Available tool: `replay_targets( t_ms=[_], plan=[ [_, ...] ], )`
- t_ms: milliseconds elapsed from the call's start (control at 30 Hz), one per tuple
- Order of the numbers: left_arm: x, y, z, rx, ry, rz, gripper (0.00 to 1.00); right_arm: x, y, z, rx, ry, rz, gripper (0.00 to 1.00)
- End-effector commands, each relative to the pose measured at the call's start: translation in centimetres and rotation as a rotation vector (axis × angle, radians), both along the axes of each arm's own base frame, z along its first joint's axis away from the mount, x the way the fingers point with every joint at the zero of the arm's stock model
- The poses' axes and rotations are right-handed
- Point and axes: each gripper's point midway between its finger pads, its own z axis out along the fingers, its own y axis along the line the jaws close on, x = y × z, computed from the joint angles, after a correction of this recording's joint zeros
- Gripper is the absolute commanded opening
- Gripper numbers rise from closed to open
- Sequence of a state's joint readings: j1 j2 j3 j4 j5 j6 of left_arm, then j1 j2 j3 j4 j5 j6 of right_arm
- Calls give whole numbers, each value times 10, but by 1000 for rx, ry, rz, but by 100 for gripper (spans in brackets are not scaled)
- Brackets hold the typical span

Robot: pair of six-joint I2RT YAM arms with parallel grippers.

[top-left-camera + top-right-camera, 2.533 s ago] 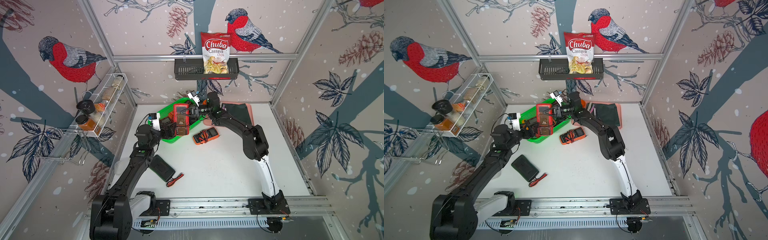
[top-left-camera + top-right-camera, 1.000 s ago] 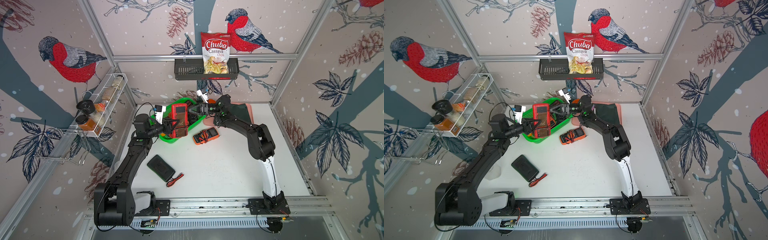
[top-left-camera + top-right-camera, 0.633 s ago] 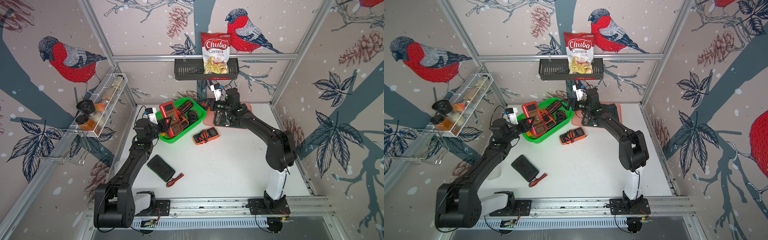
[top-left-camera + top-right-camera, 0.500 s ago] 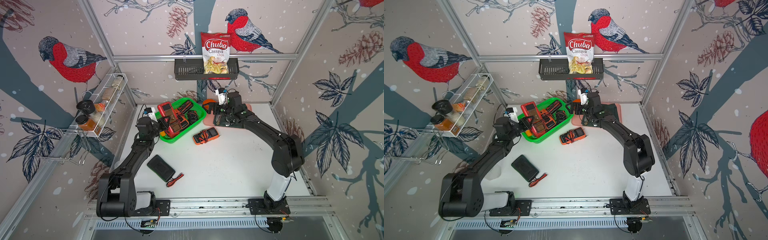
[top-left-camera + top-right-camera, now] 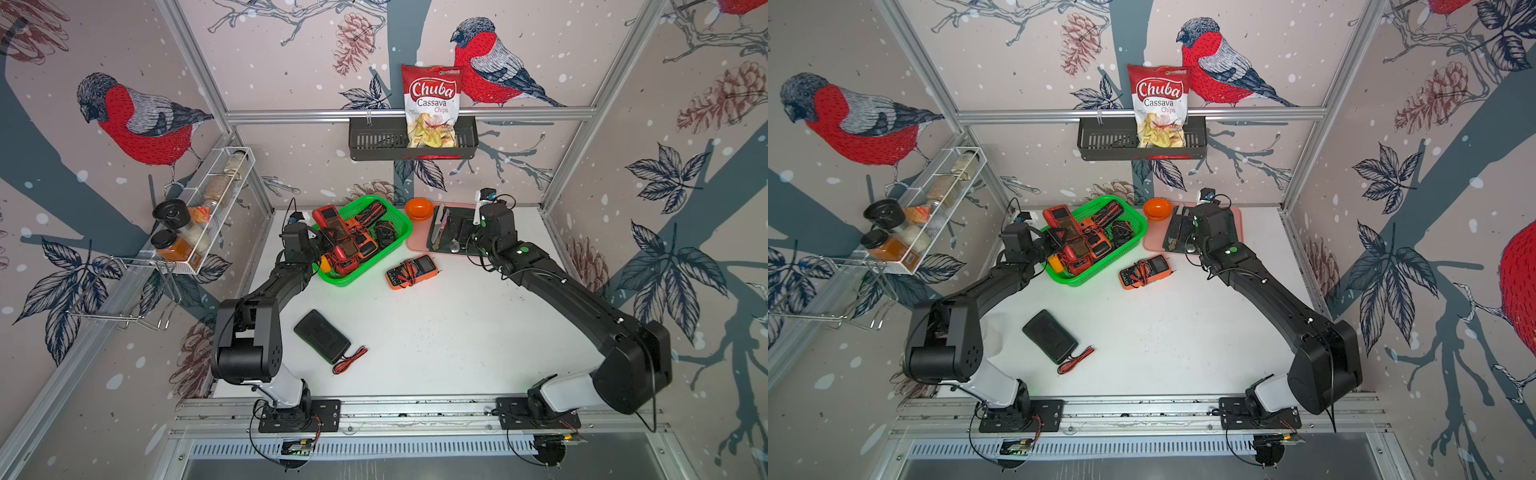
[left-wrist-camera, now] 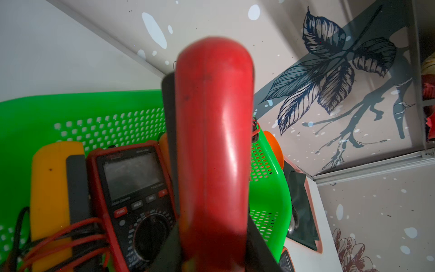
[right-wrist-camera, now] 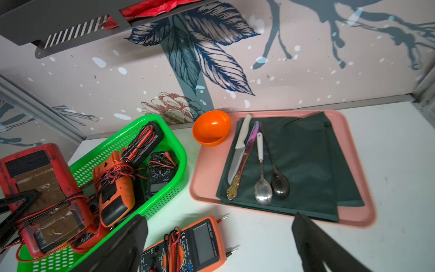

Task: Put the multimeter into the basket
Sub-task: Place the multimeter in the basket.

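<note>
Right fingers (image 7: 122, 245) had pulled back from the green basket (image 5: 361, 277) to over the pink tray (image 7: 348, 146), spread wide; left fingers (image 6: 170, 122) gripped the red multimeter (image 5: 328, 220), tilted over the basket's left end atop other meters (image 7: 115, 188).

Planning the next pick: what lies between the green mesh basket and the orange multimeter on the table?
Only bare white tabletop between the green mesh basket and orange multimeter, seen in both top views.

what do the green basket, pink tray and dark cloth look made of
Green basket: glossy moulded plastic, by its perforated walls and shiny rolled rim.
Pink tray: likely matte plastic, smooth raised lip.
Dark green cloth: fabric, by its folds and soft edges.
</note>
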State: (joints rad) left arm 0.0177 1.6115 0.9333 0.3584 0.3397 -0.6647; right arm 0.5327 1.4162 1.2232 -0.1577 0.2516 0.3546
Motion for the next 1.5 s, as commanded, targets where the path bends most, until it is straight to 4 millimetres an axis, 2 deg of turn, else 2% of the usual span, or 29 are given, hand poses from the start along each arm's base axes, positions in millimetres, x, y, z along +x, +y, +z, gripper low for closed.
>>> replay_targets(
  t_ms=[0, 167, 333, 367, 567, 700, 767, 1000, 1167, 1333, 1400, 1467],
  plan=[
    [4, 0, 7, -9, -37, -15, 0, -4, -16, 3, -29, -15, -71, 100],
    [-1, 1, -16, -19, 22, -23, 0, -6, -22, -1, -47, -4, -97, 100],
    [-2, -4, -38, -33, 76, -49, 1, -4, -19, -7, -54, 5, -96, 100],
    [-3, -2, -41, -25, 86, -38, 5, -3, -17, -9, -58, 10, -94, 100],
    [-7, 20, -45, 61, 117, 69, 50, -2, -12, -15, -70, 20, -86, 100],
    [-11, 34, -43, 122, 133, 130, 73, -1, -9, -17, -71, 22, -84, 100],
    [-13, 39, -43, 145, 142, 156, 79, -1, -7, -17, -73, 22, -80, 100],
    [-21, 58, -29, 212, 132, 242, 81, 0, -4, -19, -81, 28, -77, 100],
    [-29, 55, -11, 239, 83, 234, 68, 2, -5, -30, -89, 50, -95, 100],
    [-42, 34, 12, 288, 19, 208, 66, 9, 1, -53, -106, 97, -87, 100],
    [-49, 14, 18, 306, -7, 164, 66, 17, 7, -70, -114, 135, -64, 99],
    [-56, -5, 19, 309, -22, 118, 72, 26, 13, -84, -118, 174, -37, 96]
  ],
)
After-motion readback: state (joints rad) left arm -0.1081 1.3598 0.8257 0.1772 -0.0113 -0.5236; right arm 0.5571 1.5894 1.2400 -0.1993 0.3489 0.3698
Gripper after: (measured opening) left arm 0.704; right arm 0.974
